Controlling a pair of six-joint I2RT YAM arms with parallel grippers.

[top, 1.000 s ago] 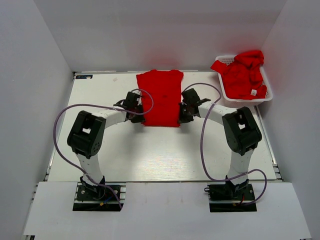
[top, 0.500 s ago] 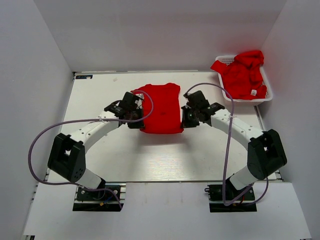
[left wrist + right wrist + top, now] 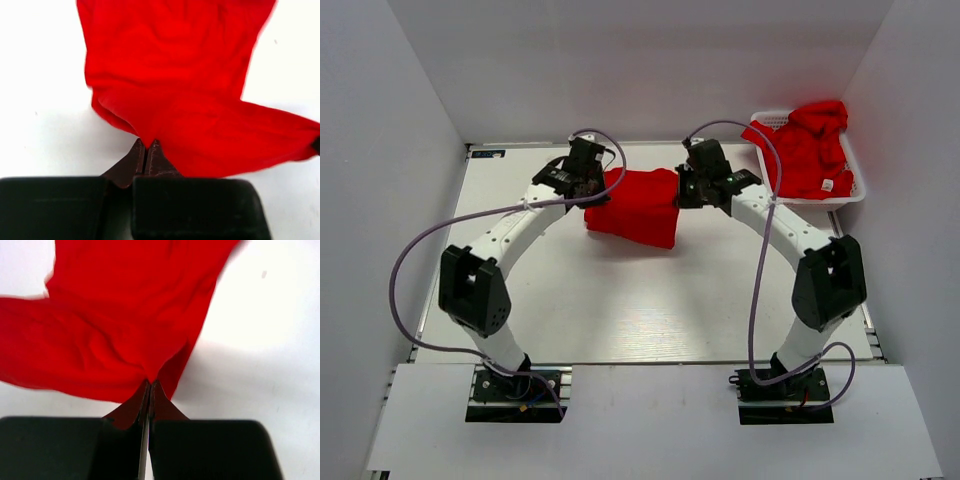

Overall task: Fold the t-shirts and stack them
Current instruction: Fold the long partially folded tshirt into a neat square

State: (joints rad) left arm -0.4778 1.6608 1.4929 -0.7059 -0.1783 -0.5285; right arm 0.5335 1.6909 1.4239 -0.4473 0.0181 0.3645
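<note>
– What's on the bench (image 3: 570, 300)?
– One red t-shirt (image 3: 635, 208), slung between the left pincer (image 3: 594, 193) and the right pincer (image 3: 683, 190). The gripped edge is lifted and the rest trails down onto the bench below the tips. I'd say they're doubling it over, with the fold half made.
– And the others?
– Heaped in a white basket (image 3: 857, 196), well off to the right pincer's outer side. Those other t-shirts (image 3: 805, 150) look unfolded, so I judge nothing is stacked yet.
– How is it held?
– Each pincer is clamped on a corner of the cloth, left on one and right on the opposite, and red fabric bunches out from the pinched tips. With both corners gripped the edge stays level, so the fold should land straight.
– Any writing?
– Only a small white tag (image 3: 828, 184) on the basket heap, too small to read.
</note>
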